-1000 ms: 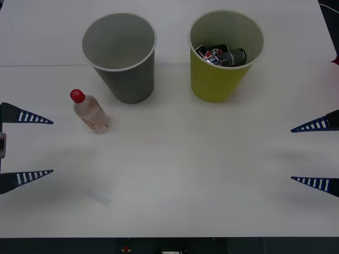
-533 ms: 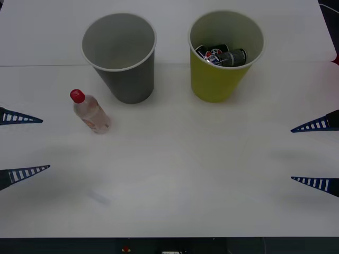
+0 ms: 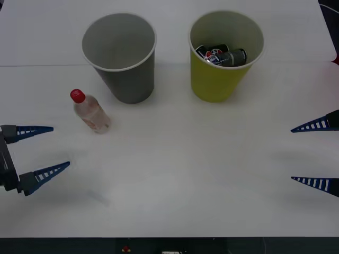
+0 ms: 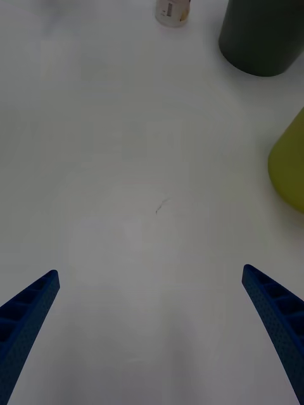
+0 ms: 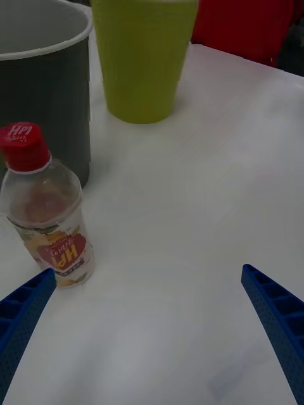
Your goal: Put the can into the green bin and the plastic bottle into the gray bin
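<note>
Plastic bottle point(image 3: 91, 112): one, upright, red cap printed "HPI"; label in red/yellow, letters not legible. It stands on the white table point(image 3: 180, 174) toward the left edge, just beside the gray bin point(image 3: 121, 55) but apart from it.

Bins: two, side by side near the table's far edge, gray at left, green bin point(image 3: 225, 55) at right. Gray bin looks empty inside; green bin holds several dark cans point(image 3: 222, 55), lying on their sides, w/ red-white markings too small to read.

Left gripper point(image 3: 45, 151): fingers spread wide, over the table near its left edge, close to the bottle, not touching.

Right gripper point(image 3: 302, 153): fingers spread, at the right edge, well apart from both bins.

Red object point(image 5: 247, 28) beyond the table's far right corner.
</note>
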